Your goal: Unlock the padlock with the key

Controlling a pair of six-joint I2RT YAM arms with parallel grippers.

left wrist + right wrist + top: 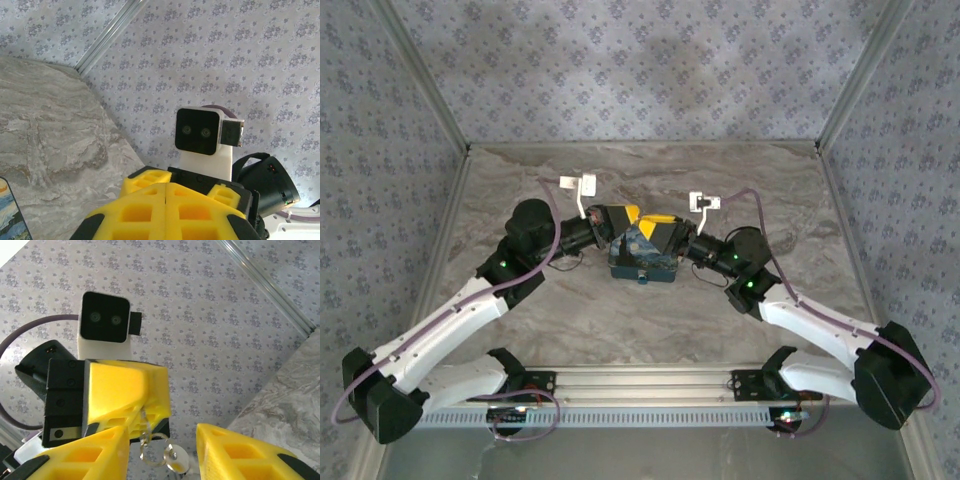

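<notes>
Left gripper (165,195): fingers pressed together, pinching the wire key ring (144,437) at their tips. The small silver key (174,460) dangles just below them. Right gripper (161,440): fingers apart, gripping nothing, one on each side of the hanging key, tip to tip with the left gripper. Both hang over the blue tin (642,265) on the table (770,200). Padlock: can't tell it apart from the yellow fingers in the top view.
</notes>
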